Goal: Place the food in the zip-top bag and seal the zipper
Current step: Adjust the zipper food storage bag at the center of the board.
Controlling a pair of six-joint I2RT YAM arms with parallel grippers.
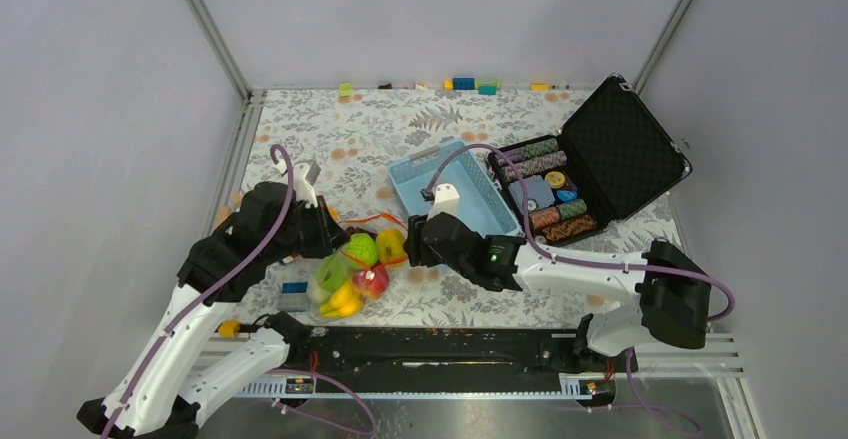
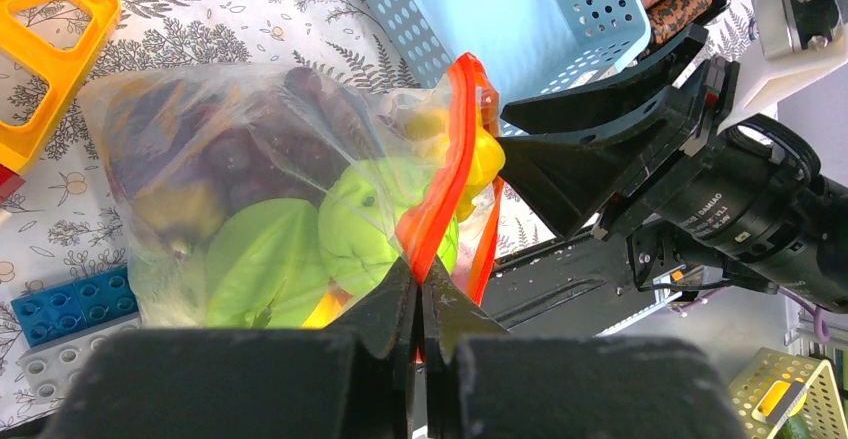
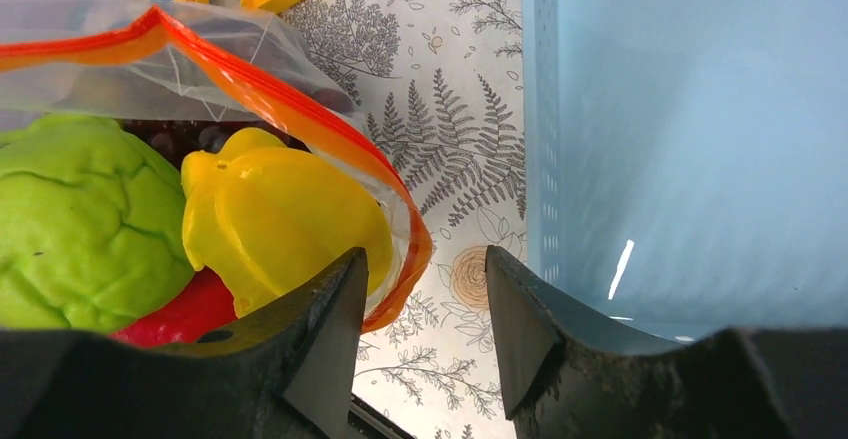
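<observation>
The zip-top bag [image 2: 180, 159] lies on the patterned table, holding the food: a pale green cabbage head [image 2: 365, 224], dark purple grapes [image 2: 240, 149], a red piece [image 3: 190, 309] and a yellow piece [image 3: 280, 219] that bulges at the mouth. My left gripper [image 2: 420, 284] is shut on the orange-red zipper [image 2: 445, 159] at one end. My right gripper [image 3: 425, 259] is open at the other end, where the zipper's curled corner [image 3: 410, 259] lies just inside its left finger, ungripped. From above, the bag [image 1: 345, 274] sits between both grippers.
The light-blue basket [image 1: 455, 189] stands just behind the right gripper, almost touching its right finger. An open black case of poker chips [image 1: 585, 174] sits to the right of it. A yellow toy frame [image 2: 45, 49] and blue bricks [image 2: 70, 304] lie beside the bag.
</observation>
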